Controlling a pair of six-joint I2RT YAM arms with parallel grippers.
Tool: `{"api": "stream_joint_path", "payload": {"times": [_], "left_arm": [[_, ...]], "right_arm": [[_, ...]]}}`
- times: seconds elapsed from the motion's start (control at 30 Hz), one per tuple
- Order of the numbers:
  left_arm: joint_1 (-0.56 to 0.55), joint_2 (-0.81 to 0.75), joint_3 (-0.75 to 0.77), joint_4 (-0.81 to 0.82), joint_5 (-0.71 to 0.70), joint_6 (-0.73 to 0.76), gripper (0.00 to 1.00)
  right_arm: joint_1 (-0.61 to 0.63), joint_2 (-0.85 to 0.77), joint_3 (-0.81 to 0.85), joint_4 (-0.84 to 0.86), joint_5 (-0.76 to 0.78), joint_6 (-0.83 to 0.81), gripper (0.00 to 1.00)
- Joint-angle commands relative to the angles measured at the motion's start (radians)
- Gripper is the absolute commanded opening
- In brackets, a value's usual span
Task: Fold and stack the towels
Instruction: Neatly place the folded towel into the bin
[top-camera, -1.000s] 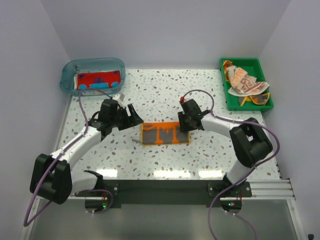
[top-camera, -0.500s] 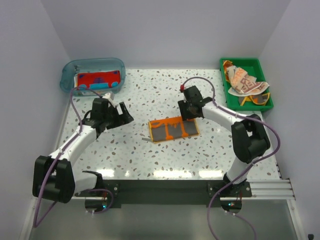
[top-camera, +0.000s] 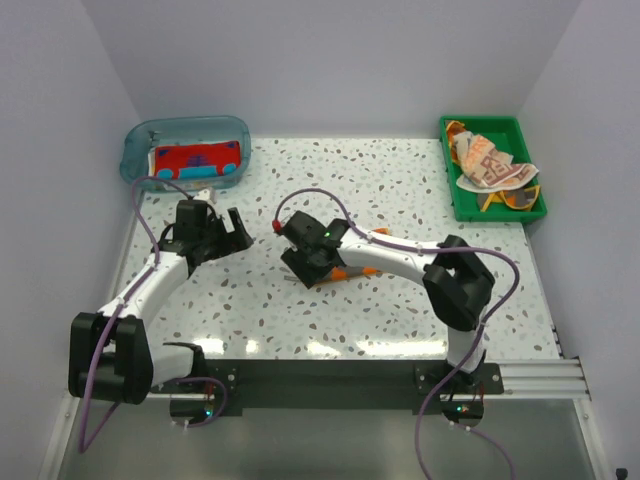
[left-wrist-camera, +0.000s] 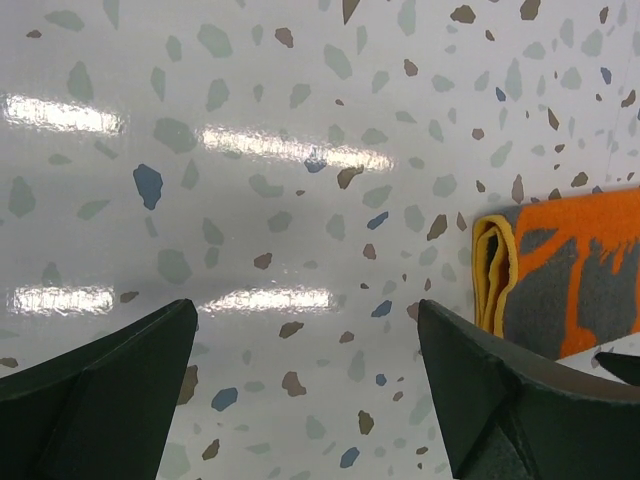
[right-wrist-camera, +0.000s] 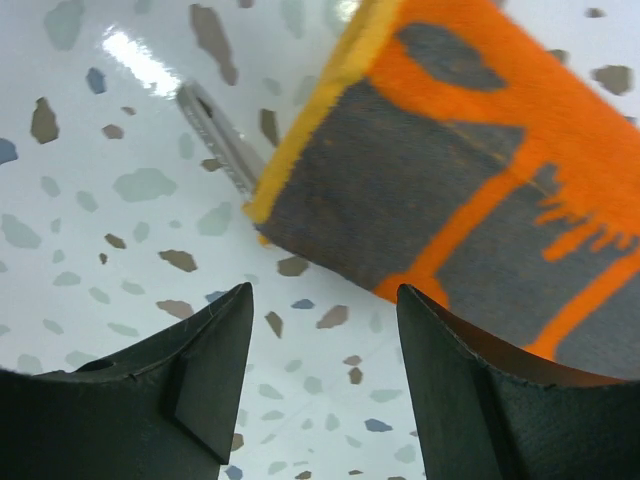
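Observation:
A folded orange and grey towel (top-camera: 348, 272) with a yellow edge lies mid-table, mostly hidden under my right arm. My right gripper (top-camera: 311, 268) is open and empty, low over the towel's left end. In the right wrist view the towel (right-wrist-camera: 470, 170) lies just beyond the open gripper (right-wrist-camera: 325, 340). My left gripper (top-camera: 226, 236) is open and empty, to the left of the towel and apart from it. The left wrist view shows the towel's folded end (left-wrist-camera: 560, 280) at the right, past the open gripper (left-wrist-camera: 305, 385). A red and teal towel (top-camera: 197, 160) lies in the tub. A peach-patterned towel (top-camera: 488, 160) lies crumpled in the tray.
The clear blue tub (top-camera: 140, 145) stands at the back left. The green tray (top-camera: 530, 208) stands at the back right, with a yellow-edged cloth (top-camera: 515, 200) under the peach towel. A small grey tag (right-wrist-camera: 215, 140) sticks out from the towel's corner.
My right arm has swung left across the towel, from its far right edge to its left end. The towel shifted and turned slightly. My left gripper has drawn back to the left.

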Motion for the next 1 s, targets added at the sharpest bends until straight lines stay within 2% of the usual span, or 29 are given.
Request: {"api": "stream_joint_path", "payload": {"times": [0.0,0.33,0.67,0.77,0.87,0.9,0.97], "left_arm": [[0.007,-0.004,-0.002,0.015,-0.006,0.026,0.98],[0.007,-0.024,-0.005,0.012,-0.017,0.033,0.99],[0.008,-0.026,-0.008,0.018,-0.013,0.030,0.98],[0.008,-0.023,-0.011,0.024,0.000,0.030,0.98],[0.008,-0.017,-0.018,0.041,0.026,0.025,0.98],[0.008,-0.009,-0.019,0.044,0.042,0.026,0.98],[0.008,-0.001,-0.018,0.047,0.055,0.023,0.99]], "right_arm": [[0.032,0.066,0.077,-0.069,-0.003,-0.001,0.62],[0.075,0.210,0.194,-0.075,0.029,-0.031,0.55],[0.076,0.280,0.134,-0.084,0.113,-0.025,0.52],[0.076,0.299,0.108,-0.085,0.127,-0.031,0.46],[0.076,0.313,0.087,-0.082,0.149,-0.041,0.31],[0.076,0.319,0.078,-0.079,0.149,-0.047,0.21],[0.076,0.318,0.067,-0.070,0.143,-0.054,0.11]]}}
